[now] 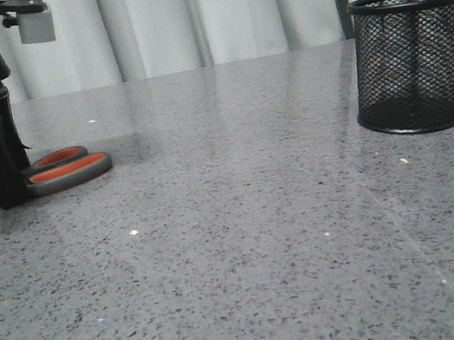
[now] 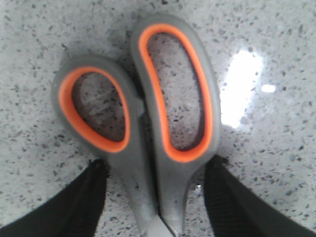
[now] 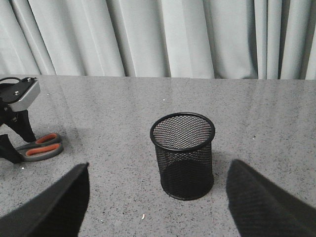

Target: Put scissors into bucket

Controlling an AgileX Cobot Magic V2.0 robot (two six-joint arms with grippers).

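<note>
The scissors [image 2: 148, 133] lie flat on the table [image 1: 266, 242]. The left gripper [image 2: 155, 197] straddles their neck, jaws wide apart and gripping nothing. The right gripper [image 3: 158, 207] is also spread wide, empty.

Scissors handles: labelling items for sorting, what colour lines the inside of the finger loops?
Orange, inside grey handles of the scissors; clearest in the left wrist view.

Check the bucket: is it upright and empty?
Upright, yes: the bucket stands on its base, mouth up. The right wrist view shows nothing inside; the scissors lie flat on the table.
</note>
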